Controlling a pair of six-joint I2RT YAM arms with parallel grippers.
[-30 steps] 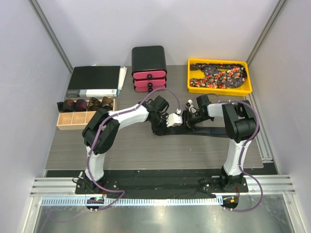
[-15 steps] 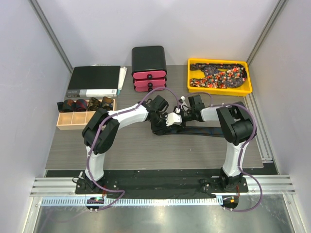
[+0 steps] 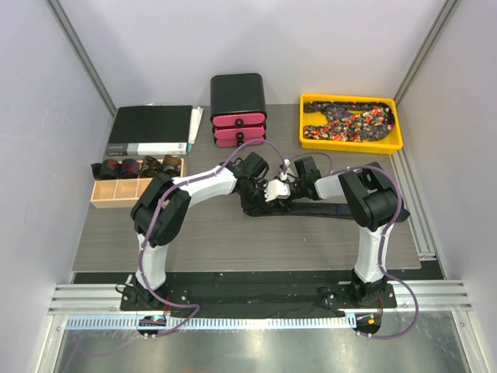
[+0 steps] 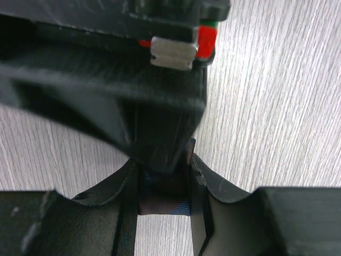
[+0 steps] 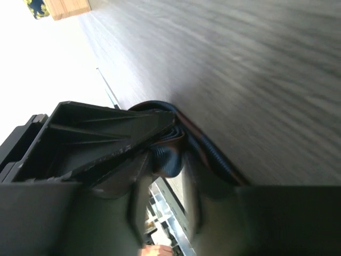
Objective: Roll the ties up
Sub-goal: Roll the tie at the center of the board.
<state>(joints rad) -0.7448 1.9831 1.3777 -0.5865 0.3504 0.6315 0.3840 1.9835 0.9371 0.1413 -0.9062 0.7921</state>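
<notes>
Two tools met at mid-frame in the top view, working one dark tie (image 3: pixel 334 210) whose tail lay flat on the surface (image 3: pixel 217 241) toward the right. The left tool (image 4: pixel 164 181) pinched its small coil. The right tool (image 5: pixel 165 176) had a finger on each side of that coil, but whether it clamped could not be told. Rolling looked barely begun, and the coil likely needed turning along the tail, kept tight. At left, a wooden tray (image 3: pixel 95 194) held four rolled ties (image 3: pixel 124 167) in its far row. At upper right, a yellow bin (image 3: pixel 351 145) held loose patterned ties (image 3: pixel 349 120).
</notes>
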